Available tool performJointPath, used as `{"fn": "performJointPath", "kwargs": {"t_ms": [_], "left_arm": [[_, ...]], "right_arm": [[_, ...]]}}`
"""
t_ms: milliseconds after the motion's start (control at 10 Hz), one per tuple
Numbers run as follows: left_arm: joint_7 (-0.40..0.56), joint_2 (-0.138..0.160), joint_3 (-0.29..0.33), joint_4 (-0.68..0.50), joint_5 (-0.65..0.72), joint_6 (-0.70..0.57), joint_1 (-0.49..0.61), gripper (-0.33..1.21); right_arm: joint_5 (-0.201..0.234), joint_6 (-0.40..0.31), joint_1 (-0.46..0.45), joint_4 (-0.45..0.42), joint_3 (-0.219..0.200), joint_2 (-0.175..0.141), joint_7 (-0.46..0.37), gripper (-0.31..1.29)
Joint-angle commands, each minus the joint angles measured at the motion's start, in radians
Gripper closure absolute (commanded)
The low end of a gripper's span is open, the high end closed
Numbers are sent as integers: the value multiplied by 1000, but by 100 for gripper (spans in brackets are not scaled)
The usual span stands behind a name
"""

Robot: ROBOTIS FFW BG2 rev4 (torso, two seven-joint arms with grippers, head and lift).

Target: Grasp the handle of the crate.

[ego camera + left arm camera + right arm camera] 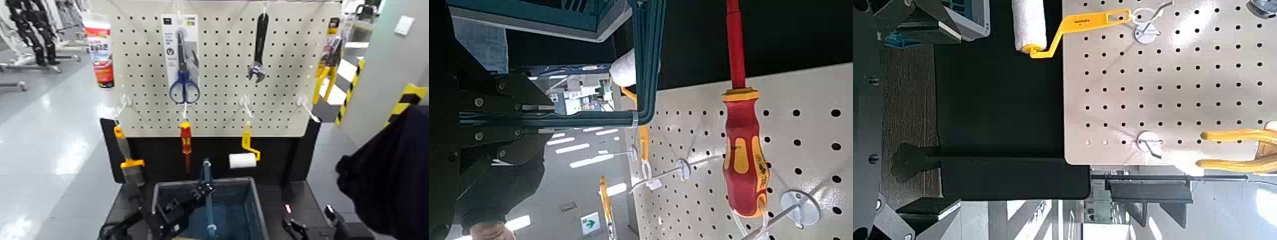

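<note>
The teal-blue crate (256, 191) with a grey rim sits at the bottom centre of the head view, below the pegboard. Its thin blue-grey handle (207, 191) stands raised over the crate's middle. My left gripper (196, 195) reaches in from the left and is closed on the bar. In the left wrist view the handle (651, 60) runs between the fingers of the left gripper (624, 102), next to the crate (539, 15). My right gripper (311, 223) waits open, low to the right of the crate.
A white pegboard (217, 102) behind the crate holds blue scissors (184, 86), a wrench (258, 51), yellow pliers (329, 70), a red screwdriver (186, 140), a yellow paint roller (246, 156) and an orange-handled scraper (127, 163). Dark fabric (389, 179) fills the right.
</note>
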Motion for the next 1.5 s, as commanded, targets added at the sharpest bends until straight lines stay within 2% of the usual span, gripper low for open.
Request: {"fn": "performJointPath", "kwargs": {"t_ms": [100, 200, 700, 800, 1500], "left_arm": [[22, -13, 3, -42, 58, -2, 48, 118], [33, -16, 3, -64, 88, -2, 71, 118], [148, 10, 20, -254, 197, -1, 174, 118], [177, 27, 26, -298, 208, -19, 190, 118], [177, 12, 23, -301, 234, -28, 215, 118]], "right_arm": [[1, 0, 0, 0, -2, 0, 0, 15], [2, 0, 0, 0, -2, 0, 0, 15], [10, 6, 2, -6, -2, -2, -2, 15], [16, 9, 2, -9, -3, -2, -2, 15], [21, 5, 2, -8, 0, 0, -5, 15]]}}
